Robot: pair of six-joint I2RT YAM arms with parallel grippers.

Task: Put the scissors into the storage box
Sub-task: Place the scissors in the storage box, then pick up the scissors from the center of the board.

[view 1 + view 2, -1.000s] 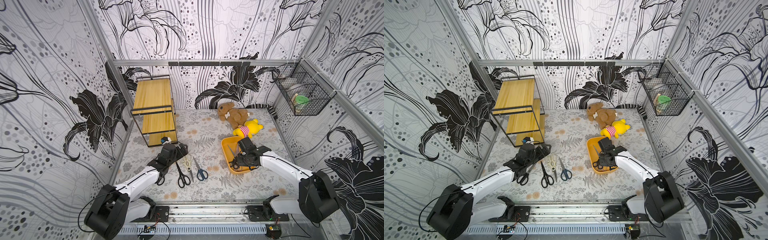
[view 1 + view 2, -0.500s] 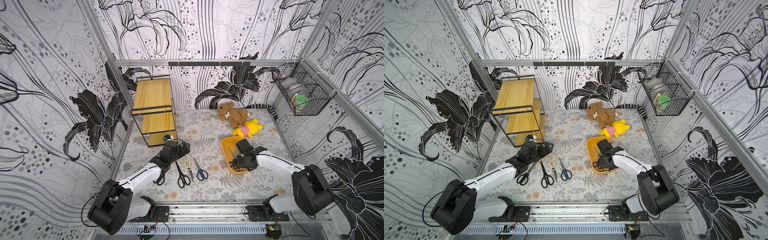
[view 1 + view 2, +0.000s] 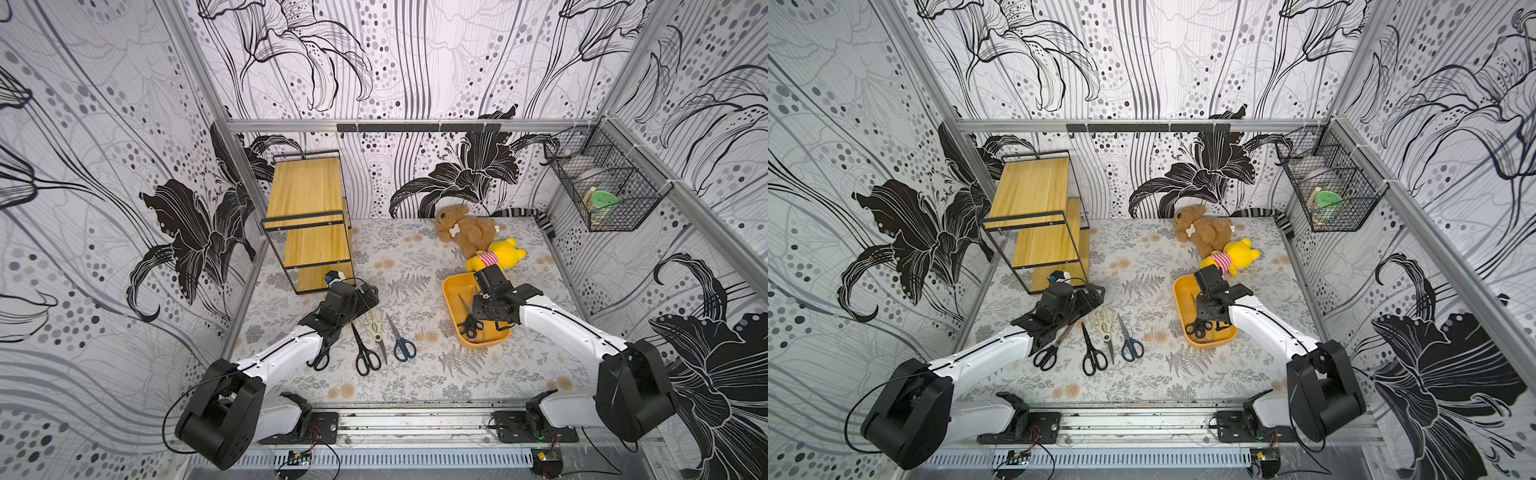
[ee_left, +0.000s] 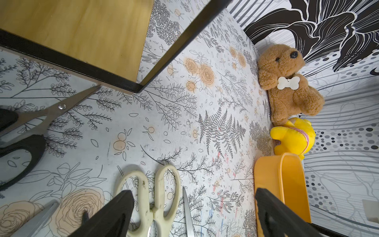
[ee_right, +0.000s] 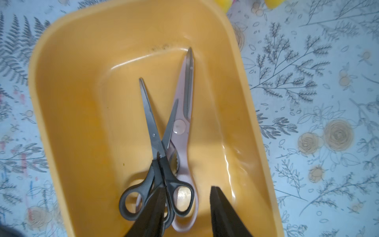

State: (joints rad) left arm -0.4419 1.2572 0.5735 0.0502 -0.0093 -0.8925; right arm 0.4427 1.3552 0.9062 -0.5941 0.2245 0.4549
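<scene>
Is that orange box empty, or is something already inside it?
Not empty. The storage box holds three pairs: two black-handled scissors lying partly across pink scissors on its floor.

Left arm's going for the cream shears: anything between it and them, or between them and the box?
Nothing visible between the left gripper and the cream shears; they lie just in front of its open jaws. Towards the storage box, the blue-handled scissors lie flat in between, and the right gripper hangs over the box.
</scene>
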